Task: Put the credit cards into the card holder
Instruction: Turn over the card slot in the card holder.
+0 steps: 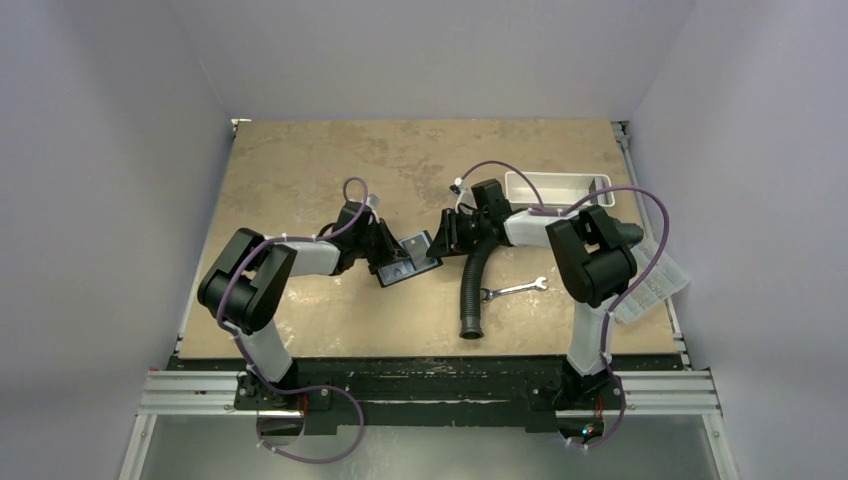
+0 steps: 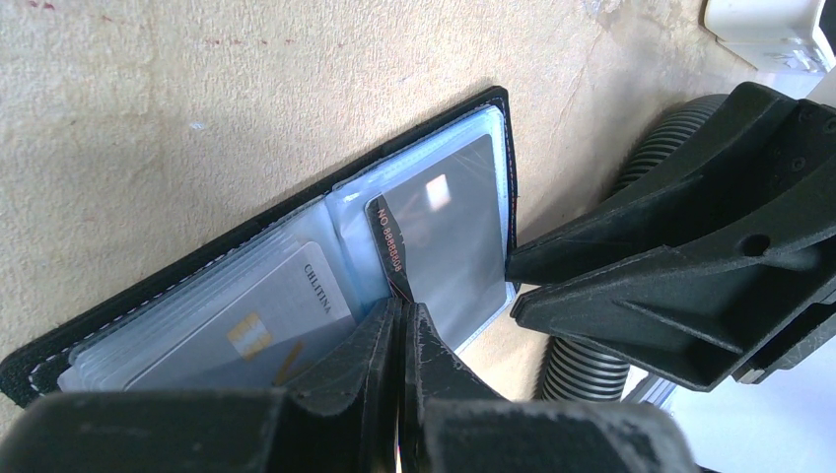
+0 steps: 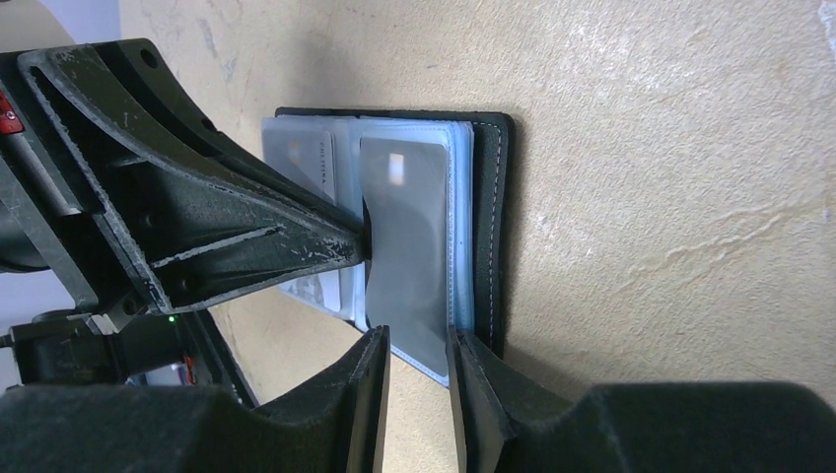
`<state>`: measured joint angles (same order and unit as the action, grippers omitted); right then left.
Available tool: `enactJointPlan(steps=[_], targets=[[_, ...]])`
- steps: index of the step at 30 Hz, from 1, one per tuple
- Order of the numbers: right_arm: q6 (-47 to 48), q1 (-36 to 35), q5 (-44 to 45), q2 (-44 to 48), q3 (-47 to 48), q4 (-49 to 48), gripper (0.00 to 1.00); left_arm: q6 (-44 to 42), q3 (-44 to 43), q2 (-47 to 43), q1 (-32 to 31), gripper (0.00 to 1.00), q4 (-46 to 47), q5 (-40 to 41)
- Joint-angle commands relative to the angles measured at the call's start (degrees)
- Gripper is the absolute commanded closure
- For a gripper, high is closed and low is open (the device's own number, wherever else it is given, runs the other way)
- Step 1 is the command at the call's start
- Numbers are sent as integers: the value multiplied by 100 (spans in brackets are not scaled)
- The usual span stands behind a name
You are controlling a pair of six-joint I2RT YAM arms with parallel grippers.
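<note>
The black card holder [image 1: 412,265] lies open on the table, its clear sleeves facing up [image 2: 237,239] [image 3: 490,227]. My left gripper [image 2: 402,307] is shut on the edge of a greyish credit card [image 2: 449,236] [image 3: 404,246], which lies over the holder's right-hand sleeve. A dark strip printed with a number shows at the pinch. Another pale card with a gold chip [image 2: 237,330] sits in the left sleeves. My right gripper [image 3: 414,345] is open, and its fingers straddle the near edge of the grey card and sleeve, facing the left gripper [image 3: 360,236].
A black corrugated hose [image 1: 470,290] lies just right of the holder, and a silver wrench [image 1: 515,290] lies beyond it. A white tray [image 1: 555,188] stands behind the right arm. A clear compartment box [image 1: 655,280] sits at the table's right edge.
</note>
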<state>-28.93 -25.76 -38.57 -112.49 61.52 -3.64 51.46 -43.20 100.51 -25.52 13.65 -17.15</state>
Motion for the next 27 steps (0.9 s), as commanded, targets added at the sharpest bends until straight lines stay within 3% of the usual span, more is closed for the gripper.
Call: enactJointPlan(steps=[1,11,27], targets=[[290,-77,428,22,108,288,64,-189,262,389,-85,100,-708,287],[426,-82,513,126,75,525,64,-217,227,399,-81,100,-723,264],[-220,-430,-499,387,142,-166,70,-179,257,418,-85,100,-655,203]])
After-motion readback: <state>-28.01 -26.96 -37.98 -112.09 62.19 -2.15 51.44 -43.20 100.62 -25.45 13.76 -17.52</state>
